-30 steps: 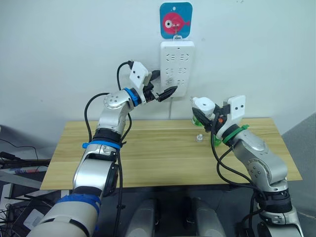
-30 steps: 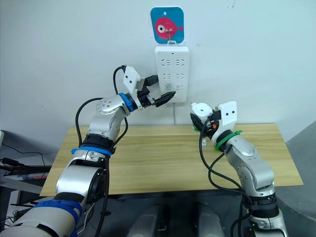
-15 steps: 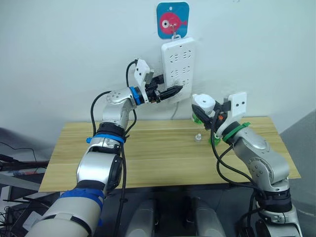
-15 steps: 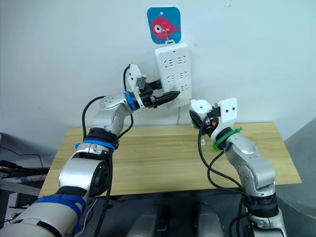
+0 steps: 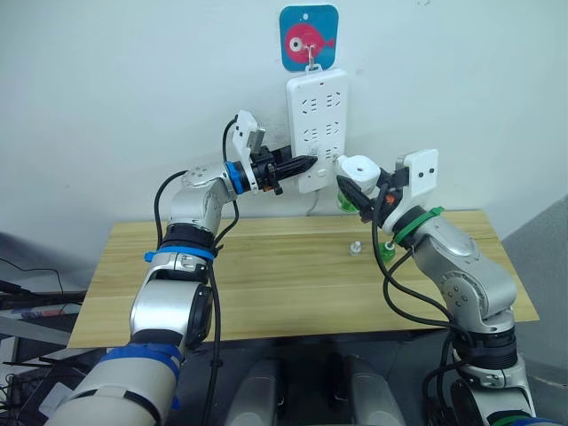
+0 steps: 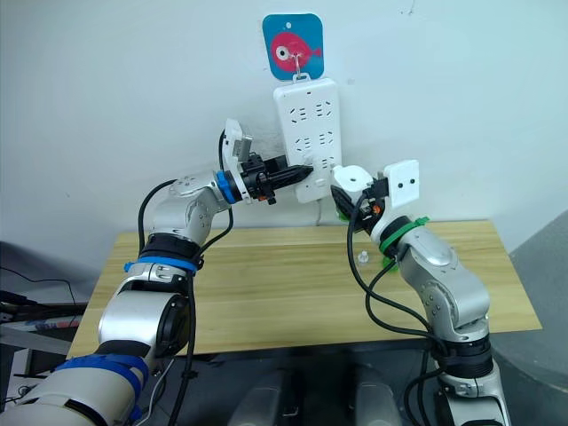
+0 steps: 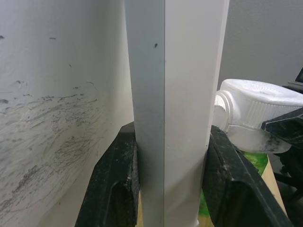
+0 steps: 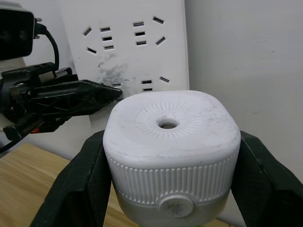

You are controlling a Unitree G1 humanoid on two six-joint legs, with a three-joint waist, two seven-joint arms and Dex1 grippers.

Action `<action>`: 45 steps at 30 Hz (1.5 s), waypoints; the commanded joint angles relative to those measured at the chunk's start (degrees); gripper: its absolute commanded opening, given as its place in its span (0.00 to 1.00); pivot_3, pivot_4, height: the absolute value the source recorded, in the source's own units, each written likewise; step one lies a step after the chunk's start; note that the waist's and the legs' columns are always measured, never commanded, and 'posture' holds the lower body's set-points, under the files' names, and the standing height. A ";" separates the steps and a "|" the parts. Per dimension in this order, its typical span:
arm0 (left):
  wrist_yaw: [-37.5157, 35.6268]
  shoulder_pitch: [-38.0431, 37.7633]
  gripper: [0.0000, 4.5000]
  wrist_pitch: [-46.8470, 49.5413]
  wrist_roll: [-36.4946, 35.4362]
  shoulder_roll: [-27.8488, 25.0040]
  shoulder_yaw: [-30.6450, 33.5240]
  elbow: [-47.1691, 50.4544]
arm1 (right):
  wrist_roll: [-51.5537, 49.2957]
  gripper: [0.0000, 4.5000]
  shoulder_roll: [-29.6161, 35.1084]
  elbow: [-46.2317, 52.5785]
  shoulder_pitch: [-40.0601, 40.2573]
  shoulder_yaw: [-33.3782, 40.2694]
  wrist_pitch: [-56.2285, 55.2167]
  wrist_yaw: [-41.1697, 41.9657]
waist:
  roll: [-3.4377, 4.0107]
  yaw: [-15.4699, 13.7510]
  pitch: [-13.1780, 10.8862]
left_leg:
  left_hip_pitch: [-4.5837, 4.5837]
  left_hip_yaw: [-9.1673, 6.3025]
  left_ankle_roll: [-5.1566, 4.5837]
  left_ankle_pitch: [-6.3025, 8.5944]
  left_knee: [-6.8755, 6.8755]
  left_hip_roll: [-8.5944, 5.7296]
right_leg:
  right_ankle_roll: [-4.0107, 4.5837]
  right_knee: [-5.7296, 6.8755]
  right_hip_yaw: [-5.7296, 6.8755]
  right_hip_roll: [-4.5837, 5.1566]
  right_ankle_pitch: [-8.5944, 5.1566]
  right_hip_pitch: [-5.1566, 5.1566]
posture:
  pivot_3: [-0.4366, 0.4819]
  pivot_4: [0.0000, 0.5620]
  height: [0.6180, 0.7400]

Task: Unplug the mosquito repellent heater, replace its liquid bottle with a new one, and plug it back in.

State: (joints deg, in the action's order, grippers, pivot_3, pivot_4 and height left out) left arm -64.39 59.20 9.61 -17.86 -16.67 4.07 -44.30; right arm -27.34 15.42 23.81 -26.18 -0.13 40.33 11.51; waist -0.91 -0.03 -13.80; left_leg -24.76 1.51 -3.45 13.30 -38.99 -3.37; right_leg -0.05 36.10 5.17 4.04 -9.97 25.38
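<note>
Left eye view shows a wooden worktop [image 5: 266, 275] standing against a pale wall [image 5: 115, 89]. On this wall, at about 12 o'clock of the scene, a long white power strip [image 5: 316, 120] hangs from a blue card with a pink fish [image 5: 309, 37].

At about 12 o'clock from the middle of the worktop, the left tool [image 5: 302, 163] is raised to the strip. In the left wrist view its two black fingers [image 7: 116, 184] are closed on the side edges of the power strip [image 7: 173, 109], one finger on each edge, and both touch it.

At about 2 o'clock, the right tool [image 5: 361, 190] is held up just beside the lower right corner of the strip. It grips the mosquito repellent heater [image 5: 358, 169], a small white rounded unit, well above the worktop. In the right wrist view the heater [image 8: 171, 142] sits between the two black fingers [image 8: 80, 184], with its round vent hole facing the camera and the sockets of the strip [image 8: 128, 52] just behind it. The plug side of the heater is not visible, so I cannot tell whether it touches the strip.

Something green [image 5: 346, 202] shows under the heater, near the right tool.

A small clear object [image 5: 356, 248] stands on the worktop below the right tool, at about 3 o'clock from the worktop's middle.
</note>
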 commanded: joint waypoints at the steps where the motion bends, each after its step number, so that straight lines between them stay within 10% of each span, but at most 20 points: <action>1: -1.48 0.24 0.30 -0.24 -0.22 0.52 -0.91 2.63 | 0.89 0.67 -0.80 1.59 -2.30 -0.44 -1.52 0.34 | 0.00 0.02 0.00 | 0.00 0.01 0.00 0.00 0.00 0.00 | 0.00 0.01 -0.01 0.00 0.00 0.01 | 0.39 0.28 1.00; 45: -1.69 0.00 0.30 -1.04 1.26 2.10 -1.68 3.91 | 15.75 0.75 -9.00 -10.31 -10.72 -6.87 -3.39 -0.05 | -0.19 0.44 0.12 | 0.06 0.65 0.01 -0.01 -0.11 -0.02 | 0.00 0.86 -0.79 0.01 0.00 0.57 | 0.40 0.32 1.00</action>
State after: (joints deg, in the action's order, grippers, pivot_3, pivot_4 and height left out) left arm -61.94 58.48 9.49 -15.25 -17.89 5.05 -43.78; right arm -12.03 7.39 13.40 -35.22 -6.49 36.82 12.03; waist -1.10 0.41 -13.68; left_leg -24.70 2.17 -3.44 13.29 -39.09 -3.40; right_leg -0.05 36.96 4.39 4.04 -9.97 25.95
